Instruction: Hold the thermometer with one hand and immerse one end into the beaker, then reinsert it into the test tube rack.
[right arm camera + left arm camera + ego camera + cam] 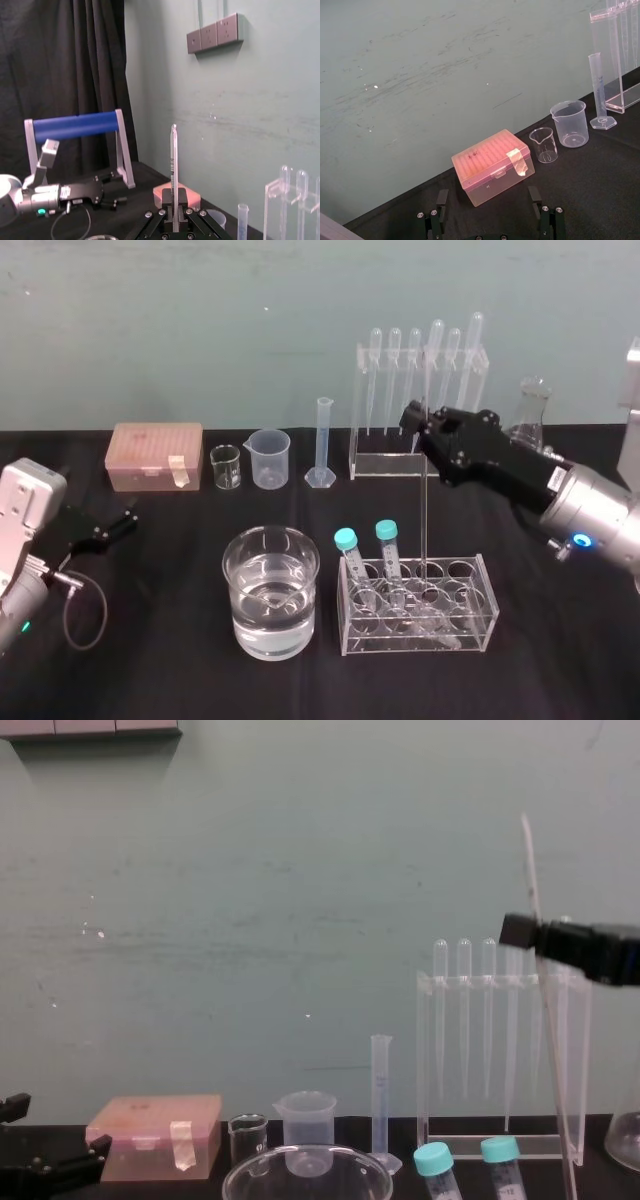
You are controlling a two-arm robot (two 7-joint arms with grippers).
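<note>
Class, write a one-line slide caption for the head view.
Right black gripper holds the thin clear glass thermometer upright at the low clear tube rack.

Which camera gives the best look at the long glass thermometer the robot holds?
The head view: the thermometer shows from the right gripper down to its lower end. The chest view shows it tilted, running past the lower edge; the right wrist view shows its upper part above that gripper.

We see the thermometer as clear, smooth glass, the beaker as clear, glossy glass, and the test tube rack as glossy clear acrylic. The surface wears matt black cloth. The right hand looks matt black, probably plastic, on a satin metal wrist.
</note>
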